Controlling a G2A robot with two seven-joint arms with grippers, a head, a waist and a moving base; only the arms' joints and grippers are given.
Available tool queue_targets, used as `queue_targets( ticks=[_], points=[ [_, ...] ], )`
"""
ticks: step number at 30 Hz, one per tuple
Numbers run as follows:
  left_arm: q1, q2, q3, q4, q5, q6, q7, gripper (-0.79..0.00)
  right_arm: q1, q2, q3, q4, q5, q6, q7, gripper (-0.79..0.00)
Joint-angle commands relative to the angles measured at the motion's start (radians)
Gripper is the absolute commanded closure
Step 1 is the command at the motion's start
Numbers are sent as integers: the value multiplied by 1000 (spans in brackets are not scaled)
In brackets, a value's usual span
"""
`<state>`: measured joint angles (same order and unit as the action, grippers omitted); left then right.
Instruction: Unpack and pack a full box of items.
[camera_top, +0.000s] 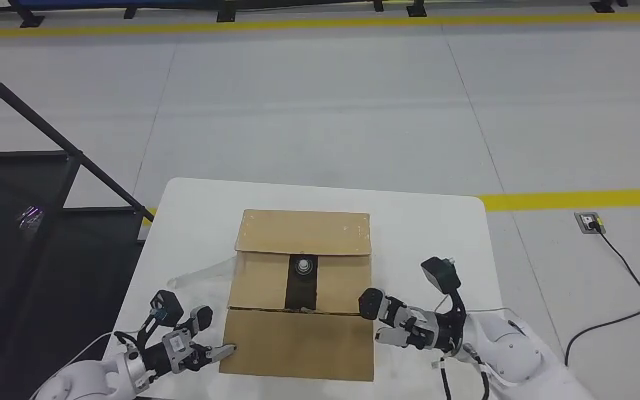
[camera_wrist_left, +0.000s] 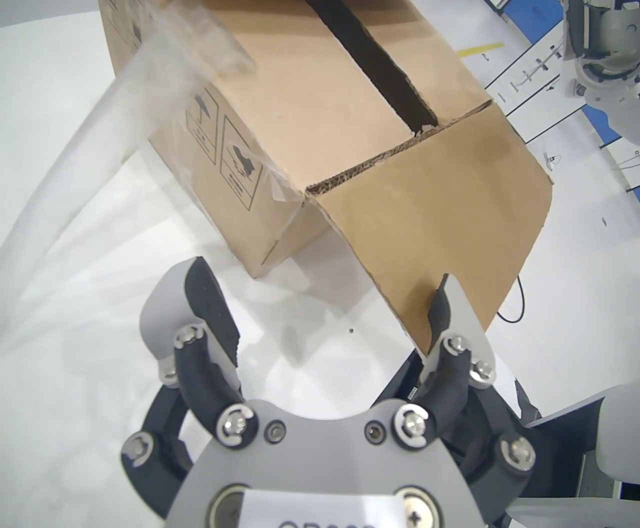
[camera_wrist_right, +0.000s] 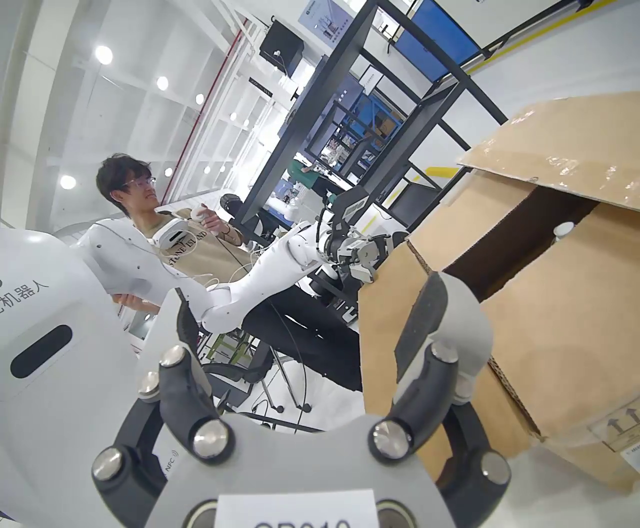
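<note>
Cardboard box (camera_top: 262, 280): near flap (camera_top: 297, 345) sits between left gripper (camera_top: 213, 335) and right gripper (camera_top: 378, 320), both spread wide, holding nothing. Suggest pinching both corners, swinging evenly.

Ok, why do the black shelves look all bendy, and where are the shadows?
Right wrist view: the wide lens bows the black metal shelf frames, and the round ceiling lamps flare white. Left wrist view: a soft grey shadow lies on the white table under the open flap of the brown cardboard box. Top view: even light, faint shadows.
</note>
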<state>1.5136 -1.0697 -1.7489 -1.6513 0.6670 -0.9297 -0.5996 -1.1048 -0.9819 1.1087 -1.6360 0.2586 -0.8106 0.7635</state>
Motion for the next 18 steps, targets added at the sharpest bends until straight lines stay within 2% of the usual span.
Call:
queue_targets(
  ticks=[1,6,15,18],
  points=[
    [0,0,0,0,0,0,0,-785,0,0,0,0,0,0,0,-785],
    [1,3,21,5,-11,5,10,-785,37,-15,-45,-8,14,90,-31,-785],
    [-1,8,51,25,69,42,67,-785,185,-57,-145,102,154,278,-3,-785],
    [-3,8,54,27,82,55,73,-785,189,-58,-145,105,148,284,-9,-785]
  ],
)
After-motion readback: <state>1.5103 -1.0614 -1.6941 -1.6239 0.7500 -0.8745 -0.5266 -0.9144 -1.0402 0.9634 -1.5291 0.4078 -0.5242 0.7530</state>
